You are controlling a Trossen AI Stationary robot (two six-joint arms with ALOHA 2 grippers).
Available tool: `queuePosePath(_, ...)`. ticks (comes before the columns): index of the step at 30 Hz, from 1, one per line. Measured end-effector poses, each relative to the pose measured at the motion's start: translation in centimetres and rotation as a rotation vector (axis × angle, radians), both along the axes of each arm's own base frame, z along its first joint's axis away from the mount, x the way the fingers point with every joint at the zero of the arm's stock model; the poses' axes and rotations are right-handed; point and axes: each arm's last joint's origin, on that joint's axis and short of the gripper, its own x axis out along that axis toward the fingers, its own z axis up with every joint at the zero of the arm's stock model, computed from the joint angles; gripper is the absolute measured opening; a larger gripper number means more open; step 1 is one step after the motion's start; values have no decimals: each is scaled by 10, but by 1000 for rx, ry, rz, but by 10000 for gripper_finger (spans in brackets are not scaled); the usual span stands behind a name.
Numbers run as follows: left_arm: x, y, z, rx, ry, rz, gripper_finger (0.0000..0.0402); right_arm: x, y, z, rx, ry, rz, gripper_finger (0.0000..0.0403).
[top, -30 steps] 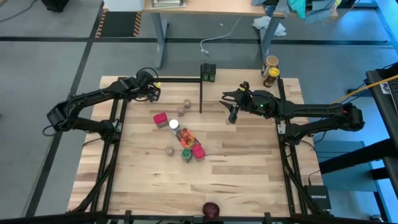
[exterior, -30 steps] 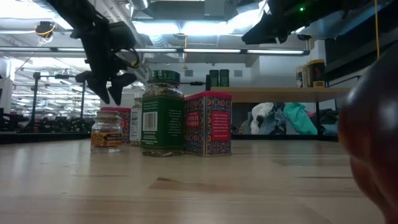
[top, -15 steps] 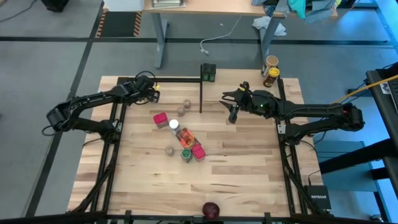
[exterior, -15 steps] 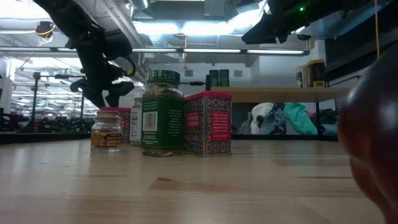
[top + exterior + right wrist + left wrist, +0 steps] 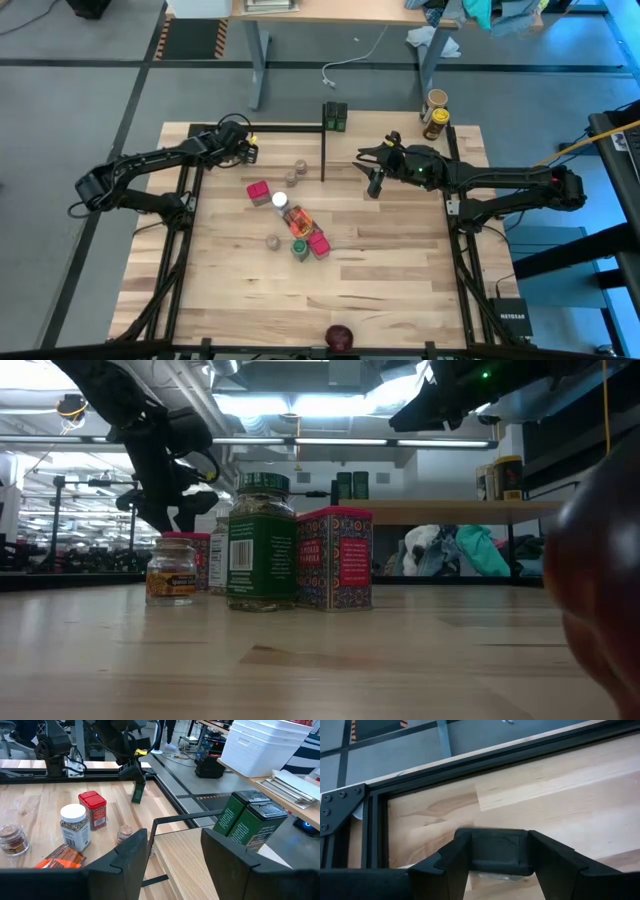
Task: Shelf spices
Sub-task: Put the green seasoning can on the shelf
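Spices (image 5: 290, 218) sit mid-table, shelf (image 5: 385, 128) at the far edge w/ two green tins (image 5: 335, 117). We see left gripper (image 5: 243, 150) pinching a dark thing, right gripper (image 5: 376, 185) spread, empty.

The bench (image 5: 380, 260) is viewed from directly overhead and, level, from its surface; the green-lidded jar (image 5: 261, 540) near that low camera is shared with the overhead view. Wrist cameras look past each gripper.

A bunch of small spice jars and boxes (image 5: 292, 220) stands in the middle of the big wooden bench (image 5: 380, 270). Two green tins (image 5: 335, 116) sit on the far edge. A tan-lidded jar and a yellow-lidded jar stand at the far right corner. A dark red ball (image 5: 340, 337) lies at the near edge.
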Motion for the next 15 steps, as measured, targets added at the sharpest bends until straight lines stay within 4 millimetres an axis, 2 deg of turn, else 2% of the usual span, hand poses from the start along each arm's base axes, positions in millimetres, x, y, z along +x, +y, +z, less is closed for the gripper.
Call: queuePosePath(15, -1, -3, -2, -43, 44, -53, 187, 0, 0, 0, 13, -4, -3, 193)
